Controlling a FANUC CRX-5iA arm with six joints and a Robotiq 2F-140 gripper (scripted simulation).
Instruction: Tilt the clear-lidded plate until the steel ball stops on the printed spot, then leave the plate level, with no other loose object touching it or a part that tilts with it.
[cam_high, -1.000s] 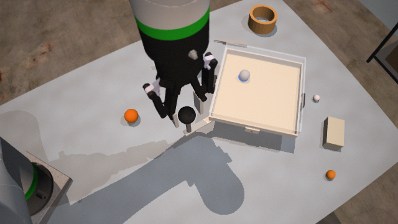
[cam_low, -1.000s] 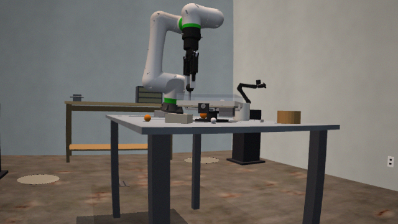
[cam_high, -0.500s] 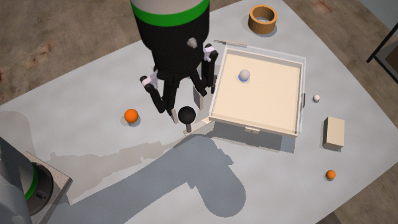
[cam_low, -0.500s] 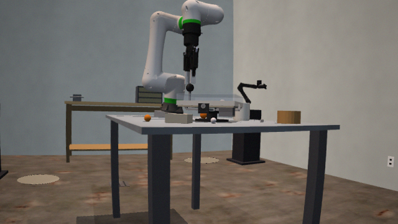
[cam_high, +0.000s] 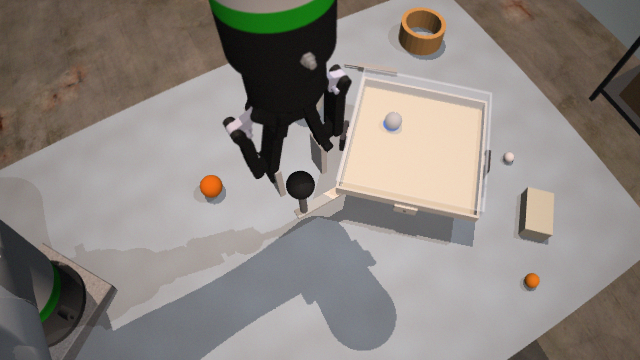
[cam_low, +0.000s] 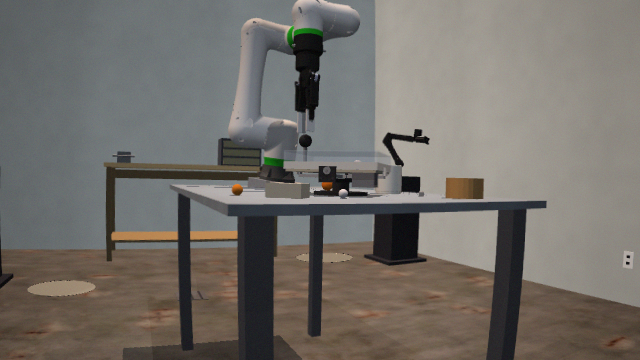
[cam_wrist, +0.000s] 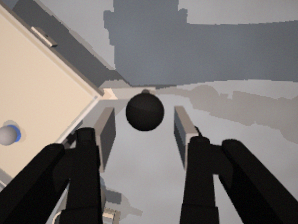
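Gripper hanging w/ fingers pointing straight down, directly above black knob of the tilt lever. In wrist view the knob is sitting between the two pads, centred, but pads are not touching it; exterior view is showing the knob just below the fingertips. Fingers standing part-open, gripping nothing. So the relation that matters: knob lying straight below, gap lined up around it; next move prob. opening wider, staying up clear of the lever.

Lever stem standing upright at the near-left corner of the plate, on a small foot.

Plate: square, cream floor, low walls, clear lid over it, looking approx. level in exterior view, raised above the bench on its mount. Steel ball sitting toward the far-left part of the floor, w/ a sliver of blue spot peeking from under its near edge, so ball is apparently on or very nearly on the spot.

Loose items near the plate: small white ball just right of its right wall, apart from it as far as can be told.
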